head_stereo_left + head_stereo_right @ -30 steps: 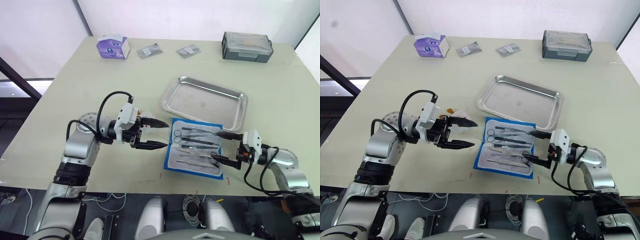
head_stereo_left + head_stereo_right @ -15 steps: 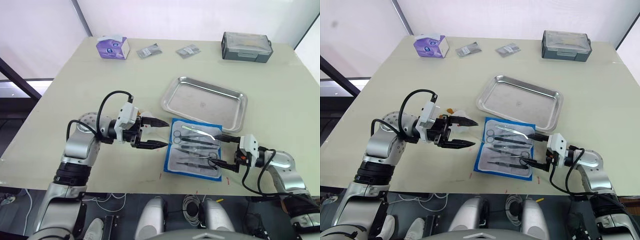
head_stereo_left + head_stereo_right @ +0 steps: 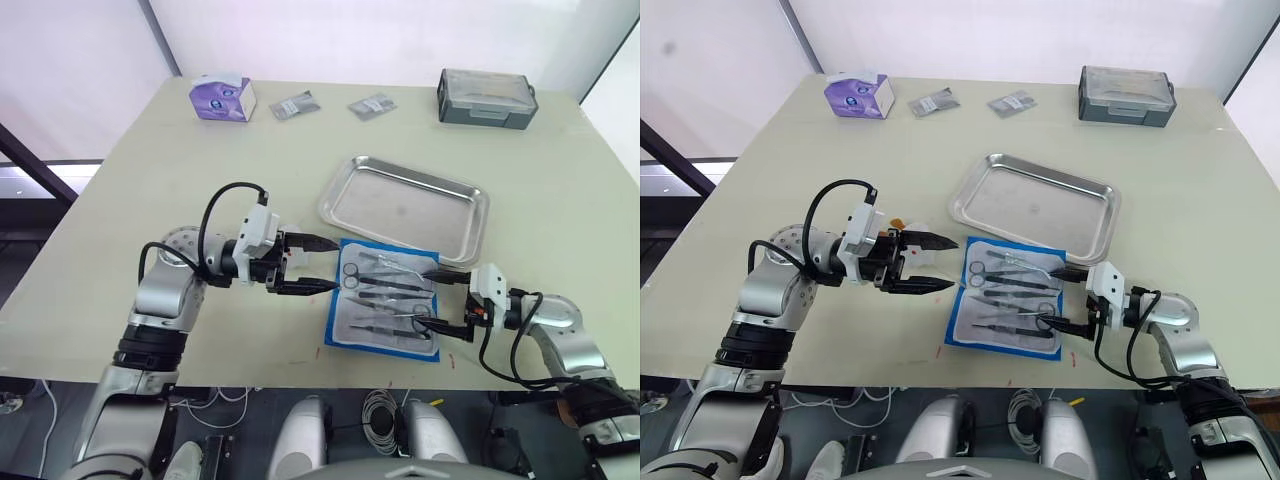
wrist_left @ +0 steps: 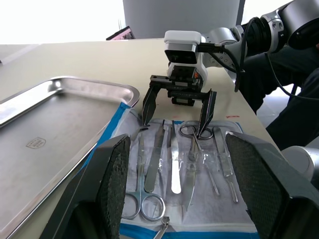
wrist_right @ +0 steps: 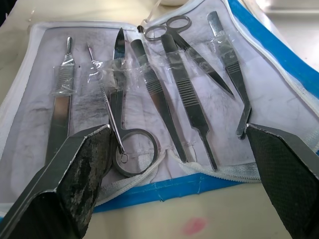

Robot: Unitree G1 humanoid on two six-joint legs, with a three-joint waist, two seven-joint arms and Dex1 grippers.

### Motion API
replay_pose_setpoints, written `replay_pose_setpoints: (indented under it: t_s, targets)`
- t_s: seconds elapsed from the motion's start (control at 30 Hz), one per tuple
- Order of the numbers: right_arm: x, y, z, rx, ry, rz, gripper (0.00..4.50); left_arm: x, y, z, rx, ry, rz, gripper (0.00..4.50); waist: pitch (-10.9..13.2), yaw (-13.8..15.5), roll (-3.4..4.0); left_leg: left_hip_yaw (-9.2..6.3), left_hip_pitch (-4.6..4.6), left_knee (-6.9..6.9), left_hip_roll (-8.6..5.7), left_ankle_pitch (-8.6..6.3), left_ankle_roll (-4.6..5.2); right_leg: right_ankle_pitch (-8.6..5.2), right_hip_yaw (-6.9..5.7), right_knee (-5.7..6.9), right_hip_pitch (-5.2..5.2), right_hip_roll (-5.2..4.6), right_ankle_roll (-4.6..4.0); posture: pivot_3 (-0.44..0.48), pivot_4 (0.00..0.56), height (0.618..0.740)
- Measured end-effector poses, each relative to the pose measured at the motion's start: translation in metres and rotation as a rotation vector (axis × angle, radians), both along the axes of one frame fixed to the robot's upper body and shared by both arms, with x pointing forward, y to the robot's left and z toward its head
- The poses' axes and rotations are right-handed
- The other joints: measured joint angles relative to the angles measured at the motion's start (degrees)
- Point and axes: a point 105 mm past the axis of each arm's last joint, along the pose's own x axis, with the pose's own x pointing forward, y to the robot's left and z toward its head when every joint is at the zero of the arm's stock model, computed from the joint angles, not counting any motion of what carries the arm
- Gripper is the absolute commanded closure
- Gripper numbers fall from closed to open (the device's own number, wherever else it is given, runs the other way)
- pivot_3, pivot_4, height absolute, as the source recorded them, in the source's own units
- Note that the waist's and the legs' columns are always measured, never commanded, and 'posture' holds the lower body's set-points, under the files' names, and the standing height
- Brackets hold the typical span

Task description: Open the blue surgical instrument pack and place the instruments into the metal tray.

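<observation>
You're looking at a robot test lab dressed up like a surgical prep bench: plain pale worktop point(image 3: 120, 200) against bare white walls, cables dangling below its front edge, a grey lidded box point(image 3: 486, 97) and small sealed packets point(image 3: 373, 105) lined up at the frame's top.

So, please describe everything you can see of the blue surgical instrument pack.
The blue surgical instrument pack lies open and flat on the table, just in front of the metal tray. Its blue border frames a pale lining whose clear strips hold the instruments. The open left gripper and right gripper flank it.
</observation>
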Motion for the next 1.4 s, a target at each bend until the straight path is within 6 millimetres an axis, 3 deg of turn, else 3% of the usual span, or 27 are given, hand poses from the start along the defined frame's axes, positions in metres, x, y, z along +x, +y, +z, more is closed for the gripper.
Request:
replay_pose_setpoints:
  t_s: [0.1,0.47,0.63,0.97,1.4]
  targets:
    - [0.0,0.001,-0.002,-0.002,0.007,-0.005,0.0,0.005,0.002,-0.003,0.006,0.002,0.024,1.28,0.0,0.0,-0.06,0.01,0.42,-0.18,0.0,-0.07,0.09,-0.04,0.03,-0.09,0.34,0.01,-0.05,0.0,0.15,0.727]
    - [0.002,0.006,-0.004,0.019,0.006,-0.005,0.0,0.044,-0.004,-0.017,-0.001,0.022,0.108,1.28,-0.2,-0.6,-0.3,-0.03,0.44,-0.18,0.05,-0.04,0.05,-0.07,-0.02,-0.06,0.36,0.1,-0.11,0.0,0.15,0.727]
    - [0.002,0.007,-0.004,0.023,0.004,-0.002,0.0,0.058,-0.011,-0.022,0.028,0.023,0.064,3.3,-0.3,-0.8,-0.33,-0.03,0.44,-0.19,0.06,-0.05,0.07,-0.07,-0.03,-0.07,0.36,0.11,-0.12,0.0,0.15,0.727]
    - [0.002,0.008,-0.004,0.023,-0.003,-0.003,0.0,0.066,-0.022,-0.049,0.162,-0.006,-0.013,3.3,-0.3,-1.0,-0.33,-0.06,0.42,-0.2,0.06,-0.13,0.2,-0.08,-0.07,-0.06,0.36,0.1,-0.14,0.0,0.15,0.727]
    - [0.001,0.008,-0.004,0.024,-0.005,-0.005,0.0,0.073,-0.035,-0.061,0.213,0.005,-0.001,3.3,-0.3,-1.1,-0.33,-0.07,0.42,-0.2,0.06,-0.14,0.23,-0.08,-0.08,-0.06,0.36,0.09,-0.13,0.0,0.15,0.727]
